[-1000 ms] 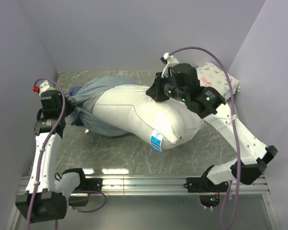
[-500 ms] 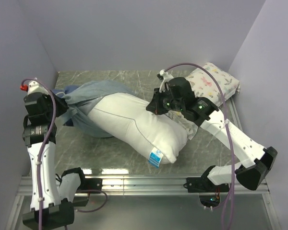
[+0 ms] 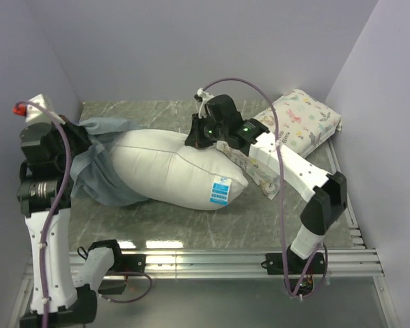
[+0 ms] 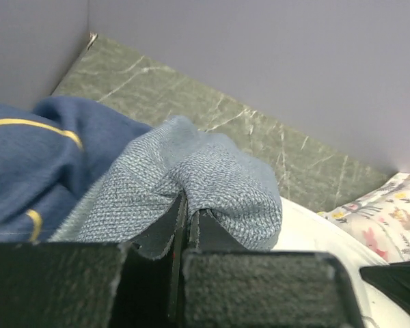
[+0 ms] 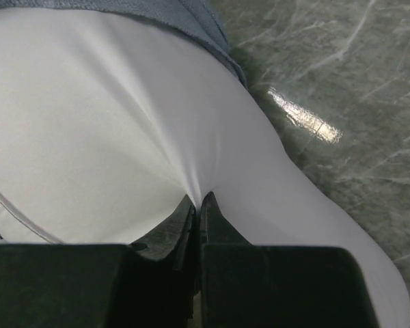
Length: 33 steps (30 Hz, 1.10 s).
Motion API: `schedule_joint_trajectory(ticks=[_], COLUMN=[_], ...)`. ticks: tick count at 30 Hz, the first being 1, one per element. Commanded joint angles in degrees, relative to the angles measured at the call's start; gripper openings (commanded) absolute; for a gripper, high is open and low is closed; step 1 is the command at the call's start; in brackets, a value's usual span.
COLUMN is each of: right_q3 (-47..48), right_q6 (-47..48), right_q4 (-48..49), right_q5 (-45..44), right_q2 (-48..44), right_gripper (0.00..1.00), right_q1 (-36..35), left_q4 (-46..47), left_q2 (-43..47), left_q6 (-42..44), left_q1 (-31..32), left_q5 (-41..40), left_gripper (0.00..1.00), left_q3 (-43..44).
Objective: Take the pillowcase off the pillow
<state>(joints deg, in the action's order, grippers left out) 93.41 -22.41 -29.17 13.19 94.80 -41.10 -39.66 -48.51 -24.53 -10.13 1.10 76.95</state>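
Observation:
The white pillow point(image 3: 171, 171) lies across the middle of the table, its blue tag point(image 3: 221, 190) at the near right end. The pillowcase point(image 3: 99, 171), pale grey-blue inner side out, covers only the pillow's left end. My left gripper point(image 3: 75, 140) is shut on a fold of the pillowcase point(image 4: 212, 178); navy fabric with yellow lines point(image 4: 27, 164) shows to its left. My right gripper point(image 3: 195, 140) is shut on a pinch of the pillow's white fabric point(image 5: 123, 123) at its far edge, and the pillowcase rim point(image 5: 191, 17) shows beyond.
A floral-print cream pillow point(image 3: 301, 121) lies at the back right, partly under my right arm, and shows in the left wrist view point(image 4: 389, 219). Grey walls close in the left, back and right. The marble tabletop point(image 3: 191, 222) has a metal rail point(image 3: 212, 258) along its near edge.
My left gripper has pulled the pillowcase further left, baring more of the pillow. My right gripper moved left with the pillow, which has swung round to lie more level.

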Motion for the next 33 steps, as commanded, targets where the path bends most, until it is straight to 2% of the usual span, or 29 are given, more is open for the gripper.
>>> schedule_joint_trajectory(ticks=[1,4,5,10,14,17,18,21,24,28,33], right_q3=[4.41,9.5,10.82,13.38,13.3,12.24,13.37,16.62,18.56,17.52,9.71], right_q6=[1.85,2.81,2.9,4.31,5.36,5.89,6.76,8.08,8.44,8.0,10.54], right_q4=[4.12,2.11,1.49,0.34,-0.98,-0.71,-1.76,-3.35,-2.91,-1.07,1.56], right_q5=[2.18,3.59,3.42,-1.23,-7.29,-10.28,-12.64,-17.57,-22.41,-25.48,-28.39], right_q2=[6.32,14.05,15.83,23.39,23.42,18.76,17.62,12.61,7.16,-0.82,-8.04], right_gripper=[0.0,0.0,0.0,0.0,0.02,0.3,0.48,0.69,0.78,0.81,0.85], right_q1=[1.02,1.11,1.02,1.02,1.64,2.6,2.87,3.4,3.4,2.61,-2.13], left_q4=[8.98,9.77,9.86,13.02,16.01,19.52,20.92,22.95,24.89,25.6,25.42], left_q2=[-5.09,-12.01,-13.96,-24.16,-30.4,-34.01,-36.11,-39.71,-42.18,-44.03,-45.27], left_q6=[-0.42,-0.78,-1.3,-4.29,-8.23,-9.65,-10.0,-11.06,-12.11,-12.56,-12.29], left_q1=[8.23,19.75,21.02,22.08,21.56,20.59,20.5,19.89,19.27,19.18,19.1], left_q5=[-7.14,-19.25,-20.69,-22.03,-22.38,-19.39,-17.99,-15.7,-13.59,-12.18,-11.3], left_gripper=[0.01,0.0,0.01,0.0,0.0,0.0,0.0,0.0,0.0,0.0,0.01], left_q3=[0.4,0.4,0.74,-1.35,-3.99,-7.95,-8.65,-10.32,-11.55,-11.21,-10.5])
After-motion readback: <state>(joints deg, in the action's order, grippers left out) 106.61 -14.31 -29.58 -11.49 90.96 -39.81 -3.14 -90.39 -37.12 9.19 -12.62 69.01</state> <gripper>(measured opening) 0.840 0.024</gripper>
